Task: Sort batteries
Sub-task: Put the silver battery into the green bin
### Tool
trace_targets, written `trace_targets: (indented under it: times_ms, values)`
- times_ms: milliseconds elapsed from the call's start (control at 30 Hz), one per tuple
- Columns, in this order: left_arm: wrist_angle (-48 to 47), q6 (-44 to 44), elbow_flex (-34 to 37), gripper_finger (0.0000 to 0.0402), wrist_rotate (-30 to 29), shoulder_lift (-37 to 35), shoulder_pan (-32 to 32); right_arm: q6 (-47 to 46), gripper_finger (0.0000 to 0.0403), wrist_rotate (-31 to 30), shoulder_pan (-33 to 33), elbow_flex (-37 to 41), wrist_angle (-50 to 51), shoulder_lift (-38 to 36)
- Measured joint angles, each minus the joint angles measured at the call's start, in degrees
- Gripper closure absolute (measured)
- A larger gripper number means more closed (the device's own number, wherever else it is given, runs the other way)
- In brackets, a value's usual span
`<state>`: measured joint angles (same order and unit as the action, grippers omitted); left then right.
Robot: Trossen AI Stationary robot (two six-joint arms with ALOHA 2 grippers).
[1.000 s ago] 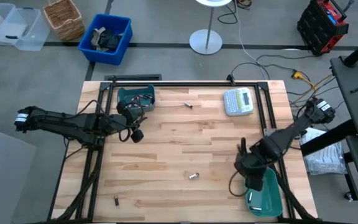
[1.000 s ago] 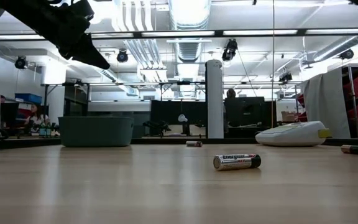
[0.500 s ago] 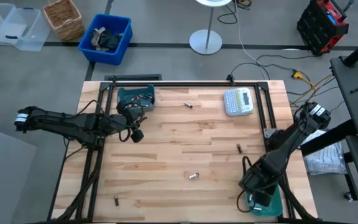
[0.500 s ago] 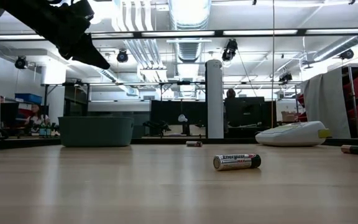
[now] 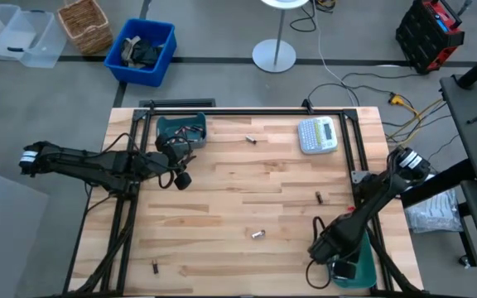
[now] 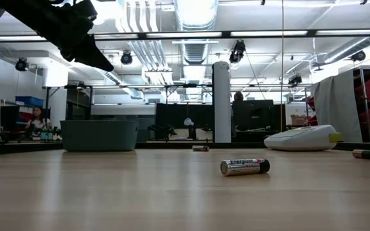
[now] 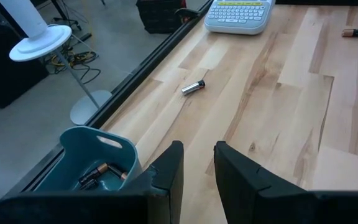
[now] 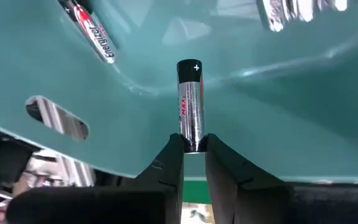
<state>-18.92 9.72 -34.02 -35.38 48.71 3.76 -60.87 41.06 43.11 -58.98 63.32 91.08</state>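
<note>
My right gripper (image 8: 190, 149) fingers pinch a silver battery (image 8: 189, 102) by its end, held over the teal bin (image 8: 278, 112) at the table's near right corner. Next I judge: part them to drop it. My left gripper (image 7: 197, 165), slightly parted and empty, waits by the far bin (image 7: 86, 155).

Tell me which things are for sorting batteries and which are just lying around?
For the job:
- batteries: one in the right gripper, silvery battery, far battery, dark battery, corner battery
- right bin
- left bin

Just lying about:
- label maker
- blue crate, basket, clear tubs on the floor
</note>
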Motion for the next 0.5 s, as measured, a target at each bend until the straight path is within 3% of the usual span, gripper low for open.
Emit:
trace_targets:
  times_ms: [233, 500]
  values:
    - [0.0, 0.0, 0.0, 0.0331, 0.0, 0.0, 0.0, 4.5, 0.0360, -0.1, 0.0, 0.0, -1.1, 3.6]
    - [0.0, 0.0, 0.0, 0.0331, 0.0, 0.0, 0.0, 4.5, 0.0315, -0.5, 0.0, 0.0, -1.1, 3.1]
